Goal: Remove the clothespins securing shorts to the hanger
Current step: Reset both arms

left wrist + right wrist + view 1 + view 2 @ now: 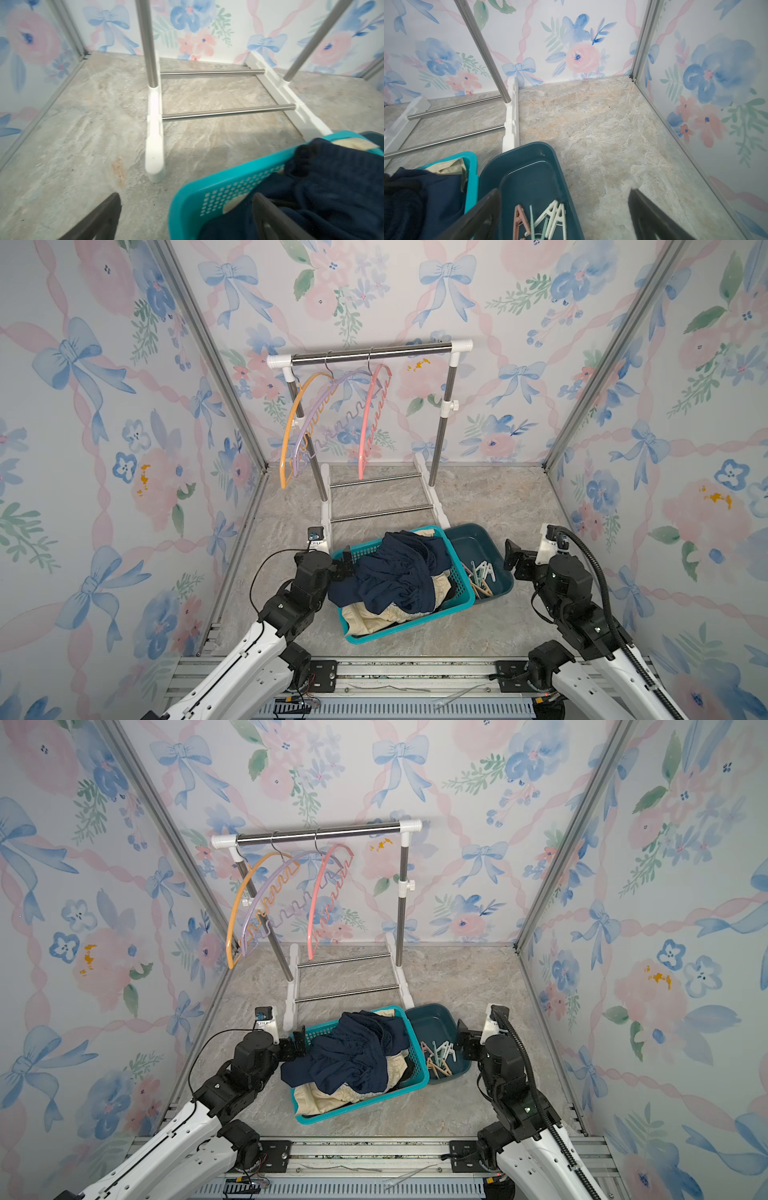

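Observation:
Several clothespins [480,577] [550,218] in white, mint and pale orange lie in a dark teal tray [473,539]. The navy shorts [395,572] lie heaped over the cream shorts [374,619] in a turquoise basket [415,628]. Three hangers, orange [291,423], purple [320,406] and pink [368,414], hang bare on the rack. My left gripper [344,563] [187,199] is open and straddles the basket's left wall, one finger over the navy cloth. My right gripper [514,556] [564,193] is open at the tray's right rim, holding nothing.
The clothes rack [370,352] stands at the back with white feet [154,158] and two low cross bars [226,113] just behind the basket. Flowered walls with metal frame posts [208,348] close in the left, right and back.

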